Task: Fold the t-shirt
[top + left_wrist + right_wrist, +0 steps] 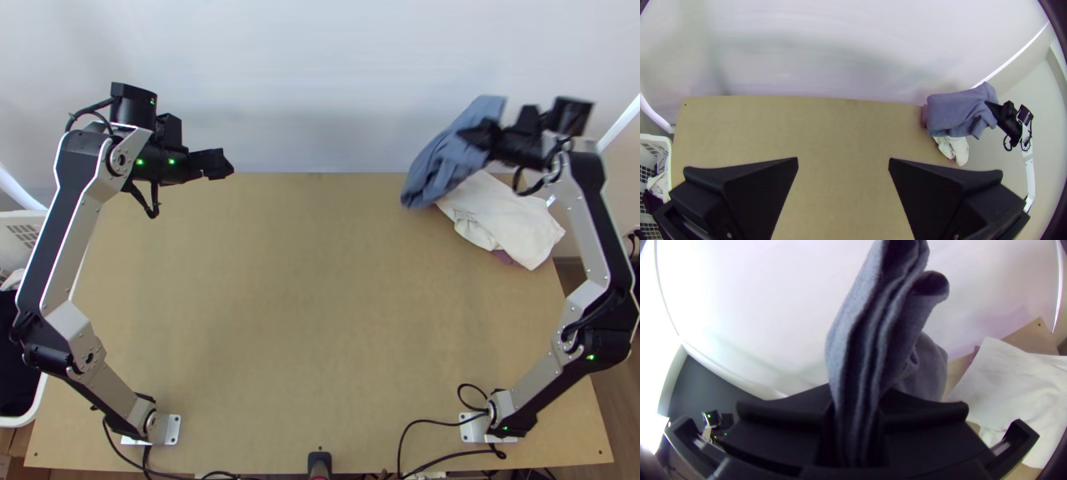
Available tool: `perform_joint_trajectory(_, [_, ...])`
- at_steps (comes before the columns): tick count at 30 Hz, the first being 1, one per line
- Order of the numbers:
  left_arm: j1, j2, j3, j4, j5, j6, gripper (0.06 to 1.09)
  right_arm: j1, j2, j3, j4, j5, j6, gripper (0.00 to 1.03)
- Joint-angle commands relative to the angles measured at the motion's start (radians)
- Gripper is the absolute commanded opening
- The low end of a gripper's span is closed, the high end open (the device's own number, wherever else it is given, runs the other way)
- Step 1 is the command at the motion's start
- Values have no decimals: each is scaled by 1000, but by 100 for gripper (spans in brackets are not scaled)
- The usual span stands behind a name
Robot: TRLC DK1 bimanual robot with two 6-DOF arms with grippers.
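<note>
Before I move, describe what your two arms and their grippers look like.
The left arm and right arm look alike: silver-grey links, black joints, small green lights and black cables. The left gripper and right gripper are black, each with two wide, flat fingers narrowing toward the tips.

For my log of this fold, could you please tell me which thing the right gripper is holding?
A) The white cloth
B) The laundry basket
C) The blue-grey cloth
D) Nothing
C: the right gripper has layered folds of the blue-grey cloth pinched between its fingers.
</note>
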Motion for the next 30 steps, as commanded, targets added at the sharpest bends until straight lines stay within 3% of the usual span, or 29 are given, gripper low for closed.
perform_joint_trajectory(1, [9, -29, -15, -13, 0, 13, 105, -44, 50, 84, 50, -14, 106, 3])
perform_joint_trajectory(5, [8, -30, -15, -14, 0, 13, 105, -95, 102, 156, 61, -10, 152, 3])
perform_joint_trajectory(13, [9, -40, -14, -13, -3, 13, 105, -158, 130, 141, -10, 71, 137, 3])
perform_joint_trajectory(19, [9, -38, -12, -8, -3, 15, 105, -171, 70, 75, -106, 180, 69, 3])
perform_joint_trajectory(30, [14, -40, -14, -8, -2, 15, 104, -236, -111, -212, -112, 252, -63, 3])
